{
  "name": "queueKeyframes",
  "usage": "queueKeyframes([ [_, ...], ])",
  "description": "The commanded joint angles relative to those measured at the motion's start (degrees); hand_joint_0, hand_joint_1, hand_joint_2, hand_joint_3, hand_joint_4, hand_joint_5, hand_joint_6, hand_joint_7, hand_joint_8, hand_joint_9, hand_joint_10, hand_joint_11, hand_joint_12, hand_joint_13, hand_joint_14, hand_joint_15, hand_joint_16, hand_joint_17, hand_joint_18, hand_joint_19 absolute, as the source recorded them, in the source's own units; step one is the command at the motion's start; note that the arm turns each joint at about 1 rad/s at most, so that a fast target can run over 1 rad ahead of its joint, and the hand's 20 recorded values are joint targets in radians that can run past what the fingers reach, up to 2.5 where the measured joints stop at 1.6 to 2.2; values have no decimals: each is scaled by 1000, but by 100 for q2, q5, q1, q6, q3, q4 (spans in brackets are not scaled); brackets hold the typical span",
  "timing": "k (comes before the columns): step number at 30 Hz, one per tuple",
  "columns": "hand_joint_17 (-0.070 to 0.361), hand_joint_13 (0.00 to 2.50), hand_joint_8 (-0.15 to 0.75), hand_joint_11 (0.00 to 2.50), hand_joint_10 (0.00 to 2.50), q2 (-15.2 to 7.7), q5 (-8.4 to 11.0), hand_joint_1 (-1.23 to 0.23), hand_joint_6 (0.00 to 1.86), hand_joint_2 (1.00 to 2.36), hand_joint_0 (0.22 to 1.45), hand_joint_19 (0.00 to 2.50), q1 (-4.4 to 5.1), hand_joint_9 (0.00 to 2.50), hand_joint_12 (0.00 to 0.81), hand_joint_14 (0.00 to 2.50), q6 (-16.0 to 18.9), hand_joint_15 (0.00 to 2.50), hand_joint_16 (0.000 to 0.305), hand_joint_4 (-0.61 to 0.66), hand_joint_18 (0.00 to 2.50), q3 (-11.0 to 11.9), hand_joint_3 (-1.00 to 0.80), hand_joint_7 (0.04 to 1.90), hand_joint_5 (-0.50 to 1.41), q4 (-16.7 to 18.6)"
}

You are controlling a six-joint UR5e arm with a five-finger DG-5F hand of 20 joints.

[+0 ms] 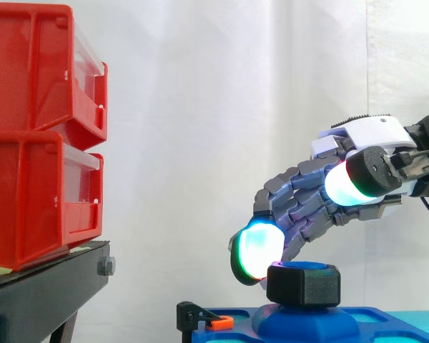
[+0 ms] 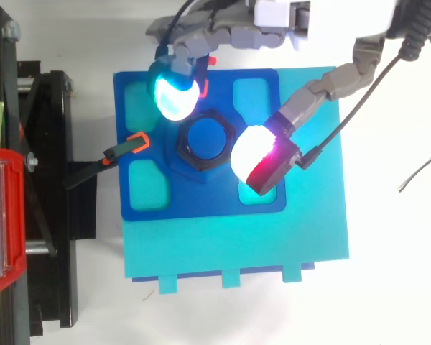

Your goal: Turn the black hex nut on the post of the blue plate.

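While my hand [image 1: 307, 193] hangs above the blue plate [image 1: 386, 320] in the side view, my fingers are curved yet spread apart, clamping nothing. The black hex nut [image 1: 304, 286] sits just below them; one glowing pad [image 1: 257, 246] lies just beside it, contact unconfirmed. From above, the nut [image 2: 187, 156], on its post [image 2: 205, 136], lies between my two pads [image 2: 174, 97].

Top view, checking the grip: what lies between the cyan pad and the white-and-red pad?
The black hex nut on its blue post, as the top view shows.
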Motion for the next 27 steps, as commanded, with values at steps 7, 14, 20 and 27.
queueKeyframes([
  [7,153,461,453,30,0,9,-323,-491,503,1000,455,338,-100,307,571,4,-5,445,68,386,370,9,-500,837,-250,-74],
  [14,153,459,449,22,0,35,-385,-492,504,1000,456,339,-118,304,571,5,-31,447,68,385,365,238,-500,835,-250,-382],
  [20,154,462,451,29,0,79,-385,-492,503,1000,455,342,-144,303,573,4,-128,448,68,387,370,519,-500,832,-251,-839],
  [27,154,460,450,29,0,132,-350,-494,503,1000,457,336,-109,305,571,5,-400,441,68,389,374,747,-500,835,-251,-1322],
])
